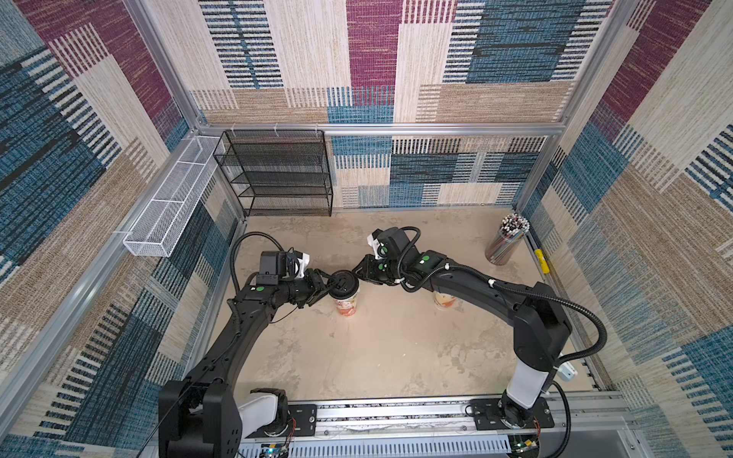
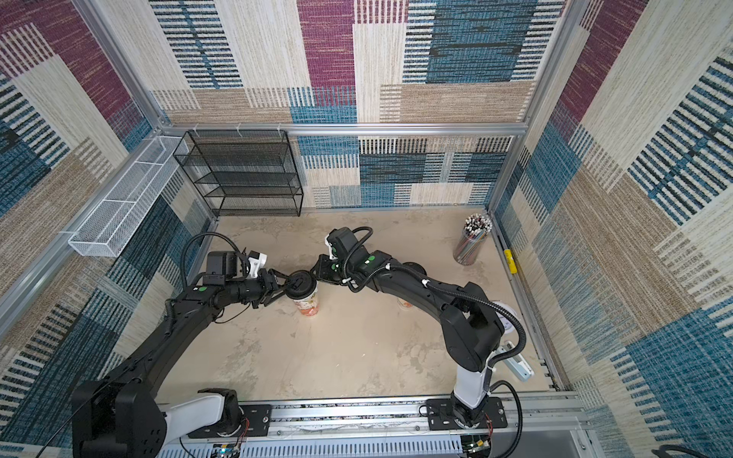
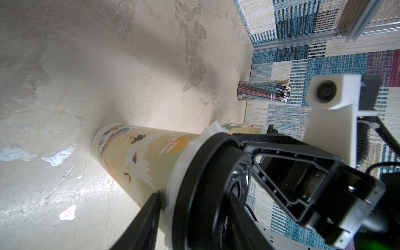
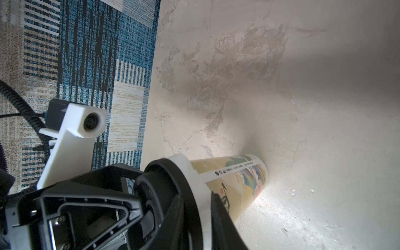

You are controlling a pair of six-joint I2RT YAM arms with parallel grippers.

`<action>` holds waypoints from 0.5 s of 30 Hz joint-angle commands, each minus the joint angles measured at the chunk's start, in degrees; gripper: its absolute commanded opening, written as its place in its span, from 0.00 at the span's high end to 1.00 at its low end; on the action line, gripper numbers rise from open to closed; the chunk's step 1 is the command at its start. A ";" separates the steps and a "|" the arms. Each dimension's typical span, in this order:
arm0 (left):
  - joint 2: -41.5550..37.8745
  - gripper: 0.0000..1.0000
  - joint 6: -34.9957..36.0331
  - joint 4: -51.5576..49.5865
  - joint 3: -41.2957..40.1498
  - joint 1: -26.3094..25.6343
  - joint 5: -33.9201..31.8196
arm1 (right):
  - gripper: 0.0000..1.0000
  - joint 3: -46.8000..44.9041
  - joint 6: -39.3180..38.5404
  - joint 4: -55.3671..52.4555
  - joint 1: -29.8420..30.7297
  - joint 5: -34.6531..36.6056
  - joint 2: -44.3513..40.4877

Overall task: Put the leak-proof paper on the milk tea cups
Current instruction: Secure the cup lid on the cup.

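- black lid (image 3: 201,184) fills the left wrist view, seated on a cup (image 3: 140,155). white film (image 3: 208,129) ruffles out between lid rim and cup wall along the side that shows.
- left gripper (image 1: 332,287): one finger (image 3: 149,216) lies under the rim against the cup side, its mate across the lid top. reads as clamped on the lid edge.
- right gripper (image 1: 359,273): at the opposite edge of the same lid, with fingers either side of the rim in its own wrist view. pinching or only resting, cannot tell.
- second cup (image 1: 444,299): stands to the right of the right gripper, under that forearm. its mouth is hidden, so film there is unknown.
- step, as judged: film is on this cup and the lid is being seated over it.
- next move likely calls for an even downward press around the rim with the cup held upright, so the film neither slips out nor tears. a tall cup like this tips easily.
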 commanded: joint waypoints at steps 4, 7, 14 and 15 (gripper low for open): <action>1.49 0.50 1.48 -15.87 -2.18 -0.25 -10.21 | 0.76 -0.62 -1.02 -10.54 0.25 -1.82 2.77; 1.42 0.50 1.46 -15.87 -2.44 -0.19 -10.21 | 0.76 -0.74 -2.14 -12.49 0.25 -1.84 3.06; 1.29 0.50 1.42 -15.60 -3.05 -0.24 -10.12 | 0.77 -2.73 -5.25 -16.13 0.25 -1.21 4.41; 1.24 0.50 1.35 -15.54 -3.09 -0.16 -10.12 | 0.77 -3.01 -5.71 -16.49 0.24 -0.99 4.52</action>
